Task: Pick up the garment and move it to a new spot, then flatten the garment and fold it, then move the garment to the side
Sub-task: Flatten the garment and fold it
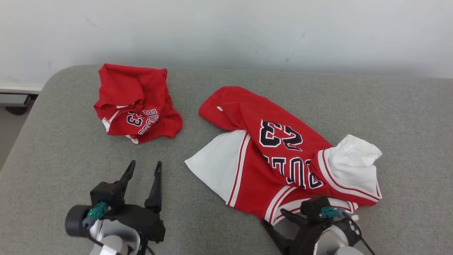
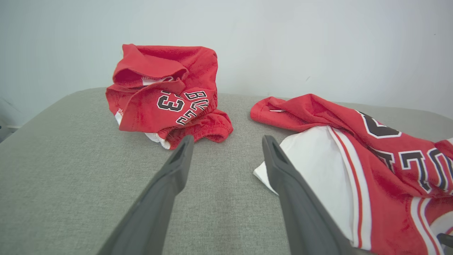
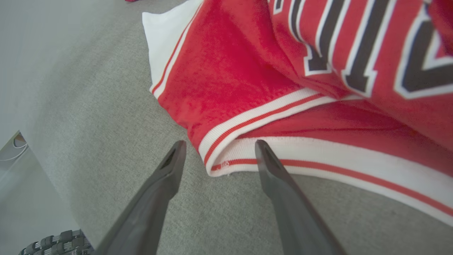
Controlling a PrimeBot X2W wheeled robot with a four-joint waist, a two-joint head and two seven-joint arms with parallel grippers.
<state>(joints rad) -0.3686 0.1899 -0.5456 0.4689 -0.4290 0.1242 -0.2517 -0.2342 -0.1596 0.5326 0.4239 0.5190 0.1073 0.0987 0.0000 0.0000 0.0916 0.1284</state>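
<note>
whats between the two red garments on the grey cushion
Nothing: only bare grey cushion separates the crumpled red garment from the spread jersey. The head view and left wrist view both show that gap.

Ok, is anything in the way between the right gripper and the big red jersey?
Nothing visible. The right gripper is open, its fingers framing the striped hem of the big red jersey, with bare grey table beneath. The smaller crumpled red garment lies apart, toward the robot's left.

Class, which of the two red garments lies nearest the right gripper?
The larger jersey with white panels, just beside the right gripper; the bunched one lies farther left.
</note>
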